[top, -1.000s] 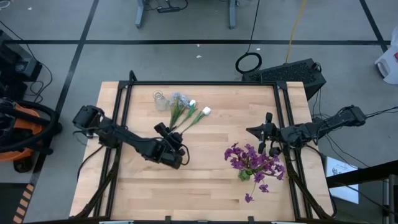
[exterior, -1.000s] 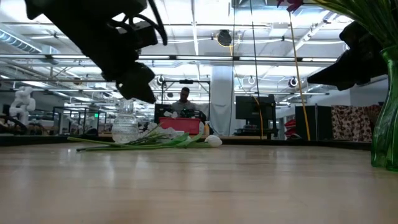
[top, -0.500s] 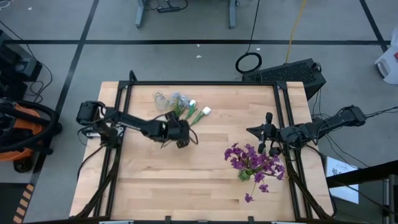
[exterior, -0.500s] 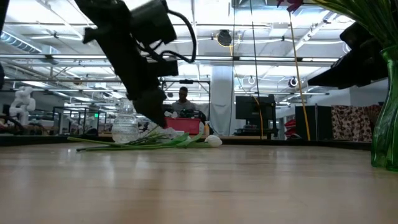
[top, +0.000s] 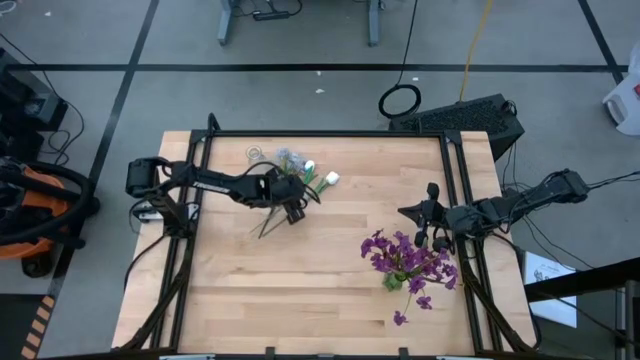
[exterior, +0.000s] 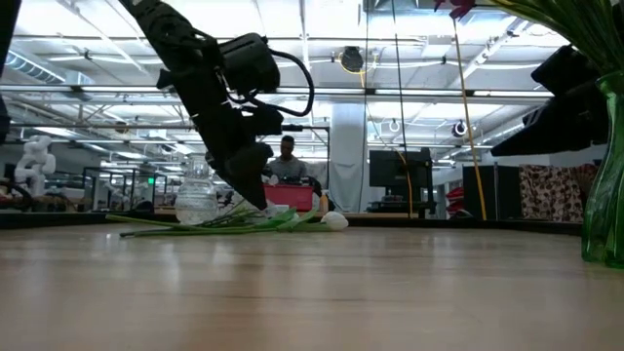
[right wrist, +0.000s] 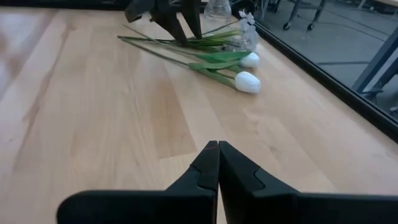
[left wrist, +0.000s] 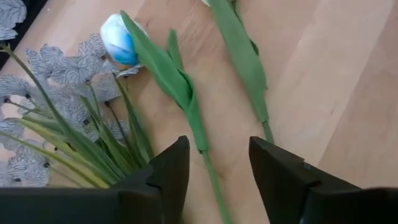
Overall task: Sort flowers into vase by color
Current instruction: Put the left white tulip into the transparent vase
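Observation:
Several flowers lie on the table at its far middle: two white tulip buds (top: pixel 331 179) (left wrist: pixel 117 38), pale grey-blue clusters (top: pixel 288 158) (left wrist: pixel 65 93) and thin green stalks (exterior: pixel 210 224). My left gripper (top: pixel 293 212) (left wrist: pixel 217 149) slants down over the stalks, open. Its fingers stand on either side of one tulip's stalk (left wrist: pixel 208 168) and do not visibly touch it. Purple flowers (top: pixel 405 258) stand in a green vase (exterior: pixel 606 175) at the right. My right gripper (top: pixel 425 218) (right wrist: pixel 217 155) hangs shut beside them, with nothing in it.
A small clear glass vase (top: pixel 258 160) (exterior: pixel 195 195) stands just left of the lying flowers, near the far edge. Black rails (top: pixel 195 170) run along the table's left and right sides. Bare wood (top: pixel 300 290) stretches across the near half. A person sits in the room beyond the table (exterior: pixel 288 156).
My left gripper has swung from the middle of the table toward its far edge, onto the stalks of the lying flowers, and has turned as it went. It now stands lower over the stalks. The flowers have stayed where they were, and my right gripper has sunk slightly.

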